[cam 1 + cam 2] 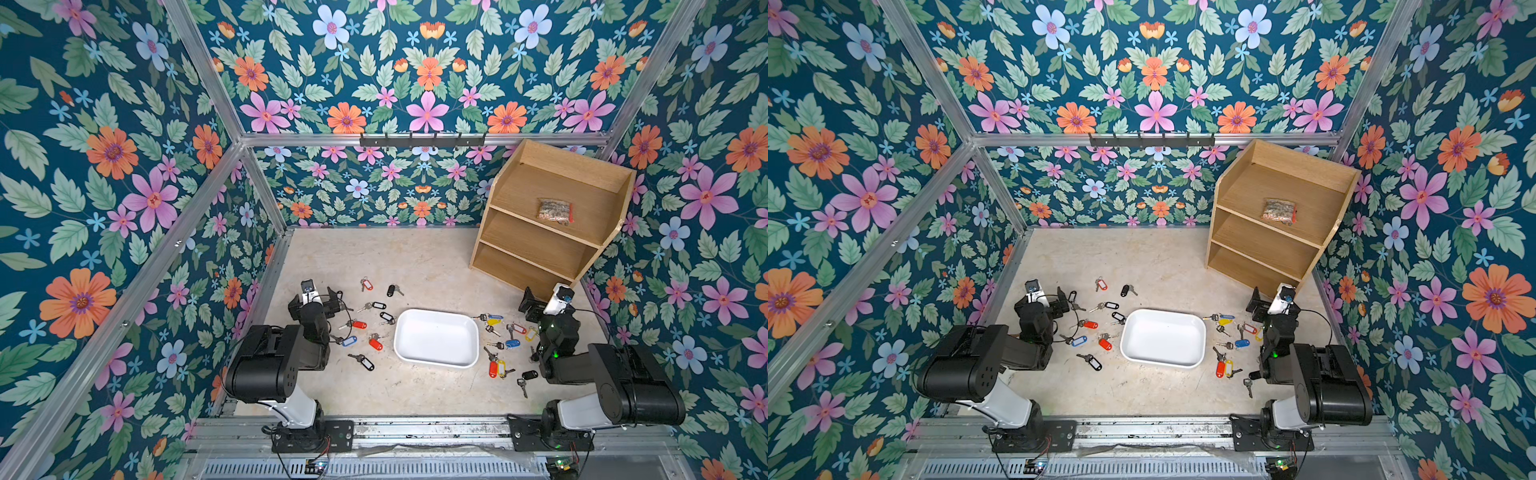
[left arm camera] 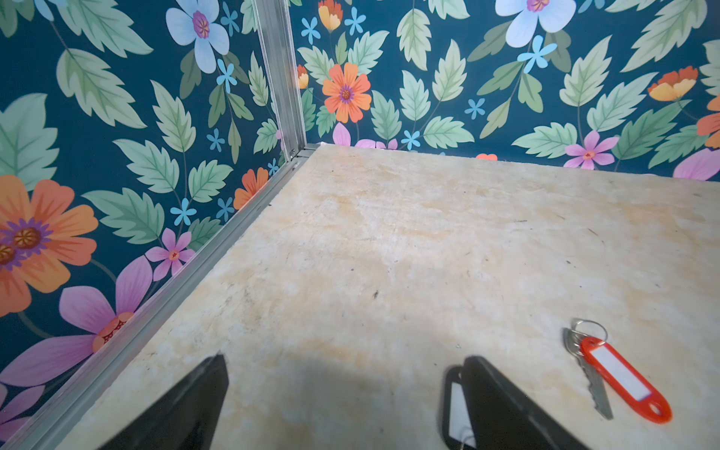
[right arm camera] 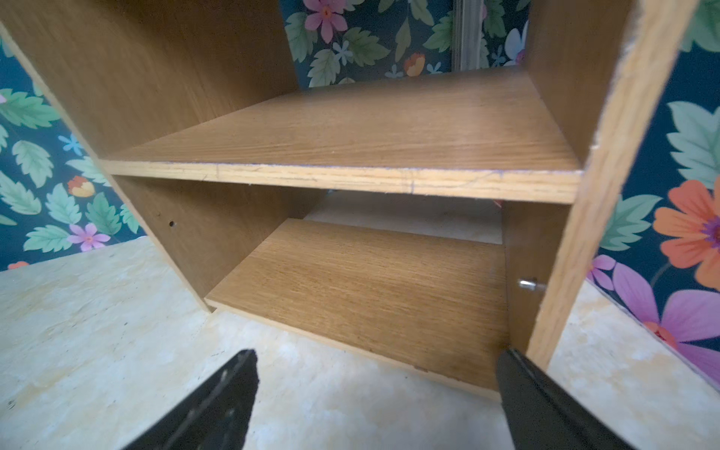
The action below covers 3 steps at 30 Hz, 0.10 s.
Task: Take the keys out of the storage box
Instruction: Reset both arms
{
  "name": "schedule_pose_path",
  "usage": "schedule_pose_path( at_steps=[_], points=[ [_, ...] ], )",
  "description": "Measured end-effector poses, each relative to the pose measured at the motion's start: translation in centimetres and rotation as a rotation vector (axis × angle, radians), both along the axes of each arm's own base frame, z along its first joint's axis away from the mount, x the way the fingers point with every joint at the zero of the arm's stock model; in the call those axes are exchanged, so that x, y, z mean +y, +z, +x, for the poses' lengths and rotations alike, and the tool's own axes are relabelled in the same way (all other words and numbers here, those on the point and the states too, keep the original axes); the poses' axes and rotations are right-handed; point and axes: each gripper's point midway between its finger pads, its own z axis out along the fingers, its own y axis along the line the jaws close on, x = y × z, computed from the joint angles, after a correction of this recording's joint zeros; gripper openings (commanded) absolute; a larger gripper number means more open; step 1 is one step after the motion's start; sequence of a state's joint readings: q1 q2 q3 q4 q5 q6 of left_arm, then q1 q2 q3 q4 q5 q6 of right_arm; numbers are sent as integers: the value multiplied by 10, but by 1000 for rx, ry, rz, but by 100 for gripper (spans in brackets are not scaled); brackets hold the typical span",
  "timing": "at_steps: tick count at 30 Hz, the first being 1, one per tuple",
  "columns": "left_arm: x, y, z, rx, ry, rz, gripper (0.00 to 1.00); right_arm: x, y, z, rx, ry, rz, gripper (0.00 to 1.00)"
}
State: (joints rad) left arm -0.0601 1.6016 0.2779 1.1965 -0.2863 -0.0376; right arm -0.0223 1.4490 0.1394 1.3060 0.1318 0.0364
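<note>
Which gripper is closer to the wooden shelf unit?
Right. The right gripper faces the wooden shelf unit from close by, at its bottom shelf; the left gripper sits across the table, beyond the storage box.

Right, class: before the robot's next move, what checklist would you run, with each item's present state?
1. Storage box holds no keys: ok.
2. Keys lie on the table, either side of the box: ok.
3. Left gripper open, holding nothing: ok.
4. Right gripper open, holding nothing, facing the wooden shelf unit: ok.
5. Black-tagged key clear of the left gripper's finger: cannot tell; the finger partly hides it.
</note>
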Motion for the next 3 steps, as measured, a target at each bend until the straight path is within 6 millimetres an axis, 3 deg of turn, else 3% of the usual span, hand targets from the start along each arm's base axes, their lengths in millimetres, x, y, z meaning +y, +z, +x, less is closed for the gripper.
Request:
schedule_pose_path(
  at_steps=[3],
  points=[
    [0,0,0,1,-1,0,99,2,-1,0,3,13,1,99]
  ],
)
